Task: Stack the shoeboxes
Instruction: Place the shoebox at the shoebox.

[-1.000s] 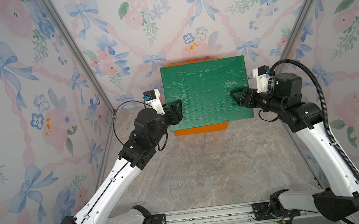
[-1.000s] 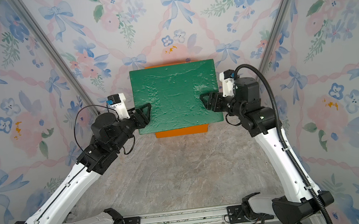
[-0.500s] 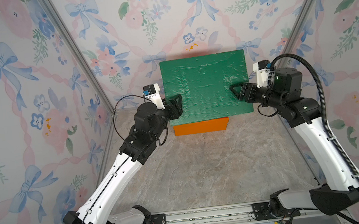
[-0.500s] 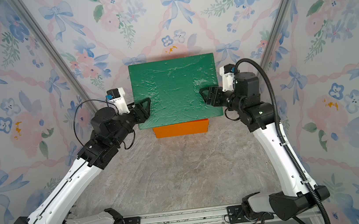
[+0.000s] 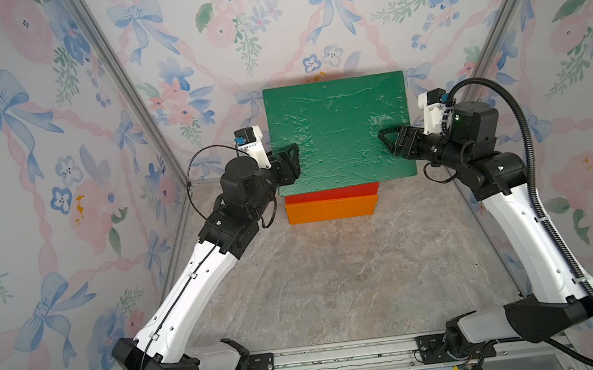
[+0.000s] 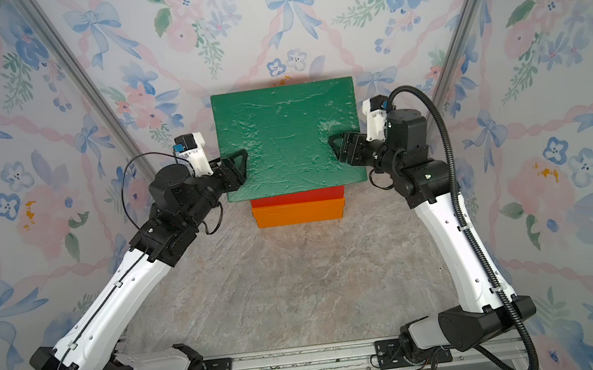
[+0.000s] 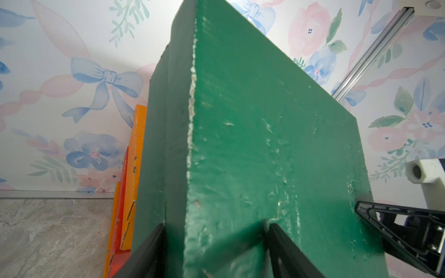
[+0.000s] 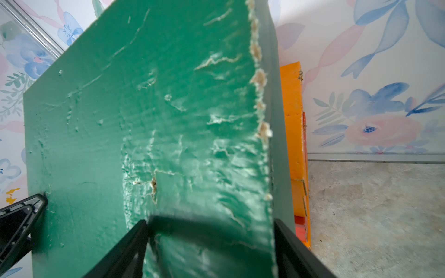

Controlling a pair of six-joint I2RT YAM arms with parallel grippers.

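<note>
Left wrist view: the left gripper (image 7: 215, 225) pinches the left end of the green shoebox (image 7: 265, 144), with one finger on the lid and one underneath. In both top views that box hangs over the red shoebox (image 5: 330, 192) and the orange shoebox (image 5: 332, 209) by the back wall. The right gripper (image 5: 389, 142) clamps the right end likewise. The risk, as I judge it, is that uneven lowering or a mismatched release tilts the box, so it lands skewed or shoves the stack.

The mottled grey stone-look table (image 5: 336, 284) bears an orange shoebox (image 5: 332, 209) directly on it, near the back wall (image 5: 269, 25).
</note>
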